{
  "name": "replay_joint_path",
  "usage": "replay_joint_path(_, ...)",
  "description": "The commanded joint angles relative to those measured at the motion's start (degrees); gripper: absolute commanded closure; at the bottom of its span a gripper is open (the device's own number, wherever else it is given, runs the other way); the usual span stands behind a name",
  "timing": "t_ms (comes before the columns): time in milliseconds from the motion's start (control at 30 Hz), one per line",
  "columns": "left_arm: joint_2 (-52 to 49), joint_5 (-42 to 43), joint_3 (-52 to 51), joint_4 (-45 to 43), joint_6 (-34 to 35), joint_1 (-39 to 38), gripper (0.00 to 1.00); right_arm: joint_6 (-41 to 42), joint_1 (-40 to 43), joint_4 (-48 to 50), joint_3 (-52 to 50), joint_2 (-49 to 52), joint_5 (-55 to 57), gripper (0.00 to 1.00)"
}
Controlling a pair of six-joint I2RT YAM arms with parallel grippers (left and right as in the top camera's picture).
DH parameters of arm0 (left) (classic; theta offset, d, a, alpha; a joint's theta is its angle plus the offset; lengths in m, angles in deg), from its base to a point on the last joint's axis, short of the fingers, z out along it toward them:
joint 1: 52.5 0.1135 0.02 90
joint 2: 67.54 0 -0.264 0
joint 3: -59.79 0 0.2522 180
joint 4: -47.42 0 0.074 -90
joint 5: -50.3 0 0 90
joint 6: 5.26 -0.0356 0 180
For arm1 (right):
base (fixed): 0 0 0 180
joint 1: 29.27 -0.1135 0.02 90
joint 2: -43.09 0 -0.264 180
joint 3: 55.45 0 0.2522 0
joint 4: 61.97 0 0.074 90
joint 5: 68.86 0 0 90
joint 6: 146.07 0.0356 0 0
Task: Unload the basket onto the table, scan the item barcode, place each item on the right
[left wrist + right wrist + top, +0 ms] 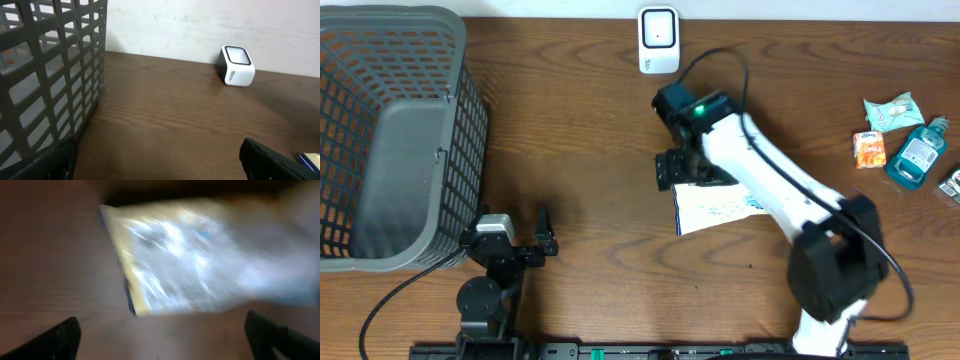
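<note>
Only the overhead view takes in the whole desk: the white packet with blue print lies flat near the middle, its upper part covered by the white right arm; the scanner stands well apart at the far edge, a grey mesh basket fills the left corner, and a teal pack, an orange pack and a blue bottle sit at the right, beside something cut off by the frame edge.

The right wrist view shows the right end effector spread wide, nothing between its fingers; the packet lies just ahead of them, badly blurred, a yellow and dark blue edge showing.

The left wrist view shows the left end effector spread too, empty, beside the basket and facing the scanner; a corner of the packet peeks in at the lower right.

The scanner's side carries small writing, too small to read; packet print and bottle label are likewise illegible.
</note>
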Motion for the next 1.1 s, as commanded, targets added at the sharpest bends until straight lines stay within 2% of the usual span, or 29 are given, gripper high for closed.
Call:
replay_joint_path(0,0.2,-0.1,-1.1,1.7,0.3,-0.1,0.02,36.6,0.7,-8.6,1.0,-7.4,12.4,0.01)
replay_joint_path(67,0.2,-0.1,-1.1,1.7,0.3,-0.1,0.02,57.6,0.7,-14.8,-0.7,-9.6,14.6,0.01)
replay_joint_path(133,0.2,-0.1,-1.1,1.7,0.3,-0.1,0.02,72.3,0.4,-16.5,-4.4,-10.7,13.8,0.01)
replay_joint_path(267,0.2,-0.1,-1.1,1.7,0.3,-0.1,0.02,66.2,0.2,-4.4,-11.8,-10.3,13.2,0.01)
replay_joint_path(300,0.2,-0.1,-1.1,1.7,0.3,-0.1,0.02,62.2,0.2,3.4,-15.8,-10.1,13.6,0.01)
replay_joint_path(333,0.2,-0.1,-1.1,1.7,0.3,-0.1,0.02,61.0,0.2,6.6,-17.6,-10.1,13.5,0.01)
replay_joint_path(667,0.2,-0.1,-1.1,1.7,0.3,-0.1,0.02,60.5,0.4,26.4,-34.5,-10.1,16.9,0.01)
replay_joint_path(767,0.2,-0.1,-1.1,1.7,0.3,-0.1,0.02,59.2,0.9,34.8,-40.5,-10.1,19.6,0.05)
replay_joint_path(900,0.2,-0.1,-1.1,1.7,0.3,-0.1,0.02,51.0,3.8,47.1,-46.9,-10.1,19.6,0.15)
replay_joint_path(967,0.2,-0.1,-1.1,1.7,0.3,-0.1,0.02,47.1,5.4,49.6,-48.0,-10.1,18.6,0.27)
replay_joint_path(1000,0.2,-0.1,-1.1,1.7,0.3,-0.1,0.02,44.6,6.3,50.1,-48.1,-10.0,17.2,0.42)
replay_joint_path(1033,0.2,-0.1,-1.1,1.7,0.3,-0.1,0.02,41.4,7.6,49.9,-48.1,-10.0,14.5,0.76)
replay_joint_path(1067,0.2,-0.1,-1.1,1.7,0.3,-0.1,0.02,39.5,8.2,49.7,-48.1,-10.0,12.8,0.88)
